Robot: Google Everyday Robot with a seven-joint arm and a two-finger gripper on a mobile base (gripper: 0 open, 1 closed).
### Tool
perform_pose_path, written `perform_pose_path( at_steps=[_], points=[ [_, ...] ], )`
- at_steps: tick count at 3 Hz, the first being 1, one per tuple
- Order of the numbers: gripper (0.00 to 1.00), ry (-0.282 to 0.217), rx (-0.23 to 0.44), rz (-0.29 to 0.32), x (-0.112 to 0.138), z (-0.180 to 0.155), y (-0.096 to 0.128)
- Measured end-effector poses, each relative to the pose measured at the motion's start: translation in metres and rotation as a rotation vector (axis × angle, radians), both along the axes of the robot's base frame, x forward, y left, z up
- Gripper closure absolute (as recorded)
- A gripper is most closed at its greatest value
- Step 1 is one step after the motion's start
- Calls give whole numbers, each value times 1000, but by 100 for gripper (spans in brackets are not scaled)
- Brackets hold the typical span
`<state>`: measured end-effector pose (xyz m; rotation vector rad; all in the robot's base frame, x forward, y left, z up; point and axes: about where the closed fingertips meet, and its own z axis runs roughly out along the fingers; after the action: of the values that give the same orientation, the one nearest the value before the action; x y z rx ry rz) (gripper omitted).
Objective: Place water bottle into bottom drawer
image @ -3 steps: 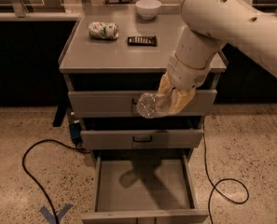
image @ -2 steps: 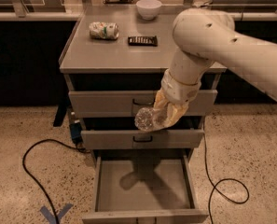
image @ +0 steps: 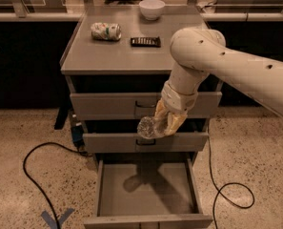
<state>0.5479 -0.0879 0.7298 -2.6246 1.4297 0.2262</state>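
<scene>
Gripper (image: 164, 122) pinching the water bottle (image: 146, 127) between its tan fingers, bottle held sideways, open bottom drawer (image: 131, 202) below the gripper, middle drawer front (image: 107, 142) just behind it, drink can (image: 106, 31), dark bar (image: 145, 42) and white bowl (image: 152, 8) above and beyond it on the cabinet top (image: 107, 56).
</scene>
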Motion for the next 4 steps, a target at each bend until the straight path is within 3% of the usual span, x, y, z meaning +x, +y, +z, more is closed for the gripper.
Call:
perform_pose_path(
  at_steps=[1, 3, 4],
  points=[
    [100, 77, 47, -57, -6, -41, -10],
    [100, 293, 76, -202, -19, -164, -29],
    [100, 316, 126, -253, -21, -184, -31]
  ],
)
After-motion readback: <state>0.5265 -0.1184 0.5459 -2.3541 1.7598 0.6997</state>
